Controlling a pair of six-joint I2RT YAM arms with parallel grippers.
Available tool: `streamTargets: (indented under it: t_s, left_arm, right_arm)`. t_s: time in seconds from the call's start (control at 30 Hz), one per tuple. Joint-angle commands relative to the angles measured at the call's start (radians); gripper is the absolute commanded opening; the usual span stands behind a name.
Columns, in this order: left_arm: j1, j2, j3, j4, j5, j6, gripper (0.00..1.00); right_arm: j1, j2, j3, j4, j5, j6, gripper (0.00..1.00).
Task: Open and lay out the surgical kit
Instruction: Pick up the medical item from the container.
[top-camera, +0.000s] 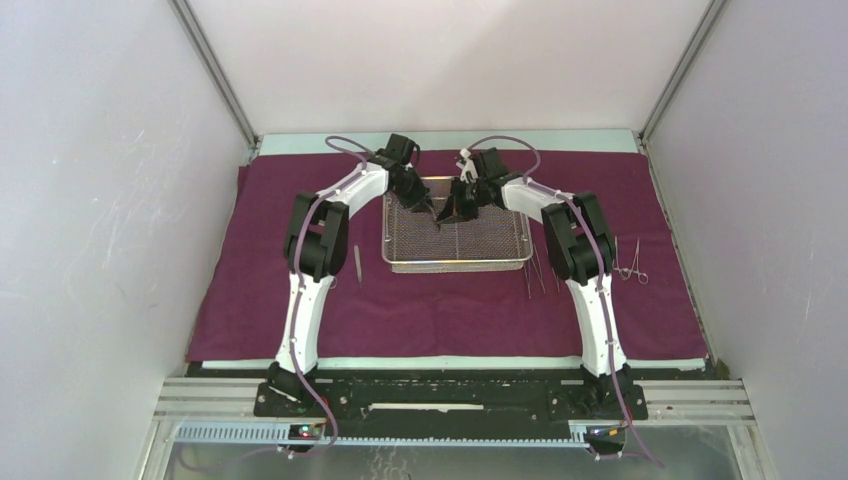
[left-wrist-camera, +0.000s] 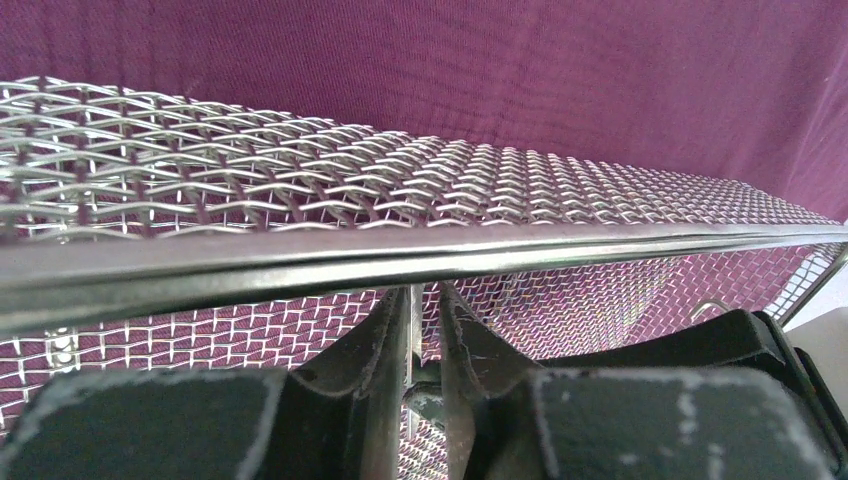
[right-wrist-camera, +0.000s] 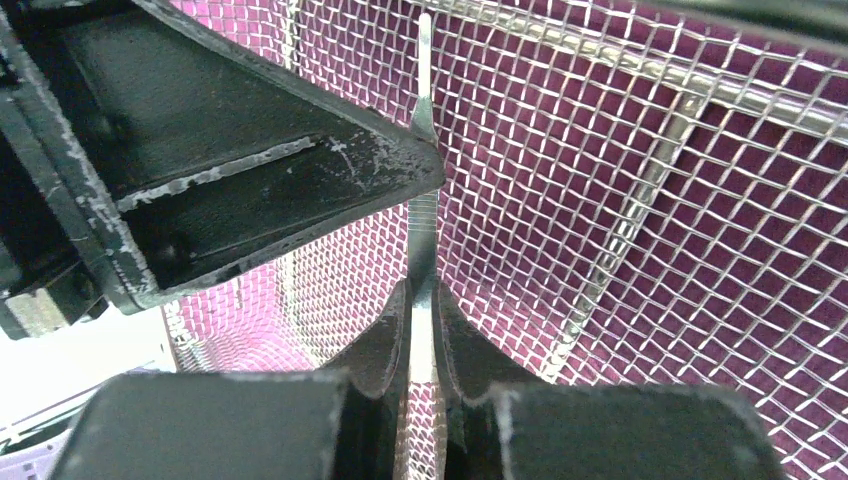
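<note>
Right gripper (right-wrist-camera: 422, 305): jaws clamped on a thin steel scalpel handle that juts ahead of them, over the wire-mesh tray (top-camera: 455, 263). Likely a handover. Left gripper (left-wrist-camera: 424, 312): jaws narrow around apparently the same strip; can't tell if pinching.

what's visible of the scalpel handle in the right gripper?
Thin, flat steel scalpel handle, bright, with a band of fine cross-ridges mid-length, narrowing beyond it. The right gripper is shut on the lower shaft, holding it over the mesh tray. A left gripper finger crosses the narrow part. In the left wrist view a steel strip sits between its fingers with a gap on one side, so contact there is unclear.
</note>
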Motion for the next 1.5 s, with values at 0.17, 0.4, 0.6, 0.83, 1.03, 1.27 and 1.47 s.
streamTargets:
  t_s: [0.17, 0.4, 0.6, 0.83, 1.03, 1.27, 1.47]
  left_arm:
    - [-0.015, 0.033, 0.038, 0.011, -0.001, -0.023, 0.19]
    - [-0.015, 0.031, 0.038, 0.012, 0.008, -0.024, 0.09]
    - [-0.016, 0.004, 0.066, 0.015, 0.007, 0.027, 0.0]
    - [-0.012, -0.066, 0.148, -0.013, 0.025, 0.108, 0.0]
    - [-0.004, -0.134, 0.264, -0.134, 0.025, 0.188, 0.0]
    - [0.048, -0.394, 0.073, -0.204, -0.047, 0.266, 0.0]
    - [0.143, -0.679, -0.229, -0.241, -0.084, 0.33, 0.0]
  right_arm:
    - [-0.01, -0.009, 0.009, 0.063, -0.085, 0.057, 0.06]
    - [-0.011, -0.01, 0.011, 0.065, -0.089, 0.059, 0.06]
    - [-0.009, -0.046, 0.001, 0.052, -0.069, 0.047, 0.11]
    - [-0.012, -0.179, -0.025, 0.005, -0.007, 0.02, 0.34]
    - [-0.022, -0.315, -0.066, -0.038, 0.069, 0.013, 0.42]
    - [-0.024, -0.444, -0.142, -0.061, 0.144, -0.002, 0.54]
    - [-0.027, -0.512, -0.196, -0.079, 0.191, -0.019, 0.62]
